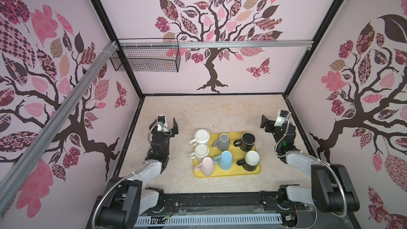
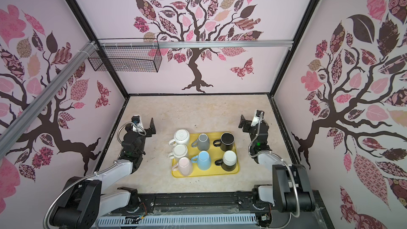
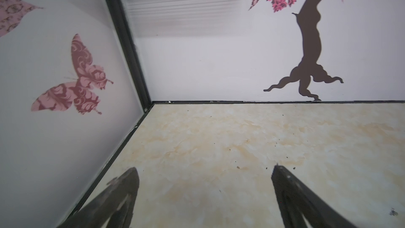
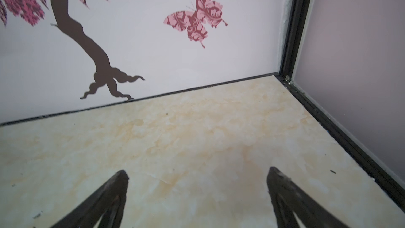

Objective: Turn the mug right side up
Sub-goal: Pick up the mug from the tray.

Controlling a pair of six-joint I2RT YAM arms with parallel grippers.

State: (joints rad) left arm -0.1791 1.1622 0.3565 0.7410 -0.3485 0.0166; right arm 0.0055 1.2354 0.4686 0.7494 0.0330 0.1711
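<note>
The left arm (image 1: 157, 148) stands beside the yellow tray (image 1: 226, 174) on the table (image 1: 198, 111), jaws wide, empty. Its mugs, like the blue mug (image 1: 225, 160), seem upside down. The right arm (image 1: 284, 142), jaws also wide, would best grip one mug's wall, lift clear, then rotate.

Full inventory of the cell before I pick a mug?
Tray: 1, yellow, mid-table between the arms.
Ribbed white mug: 1, white, tray's far left corner.
Plain white mug: 1, white, left column, middle.
Pink mug: 1, pink, near left corner.
Grey mug: 1, grey, far middle.
Blue mug: 1, light blue, near middle.
Black mug: 1, black, far right corner.
Black-and-white mug: 1, black, white top, near right corner.
Wire basket: 1, black, hanging high, far left corner.
Table: 1, beige marbled, under everything.
Left gripper: 1, black, open, left of tray, empty.
Right gripper: 1, black, open, right of tray, empty.
</note>
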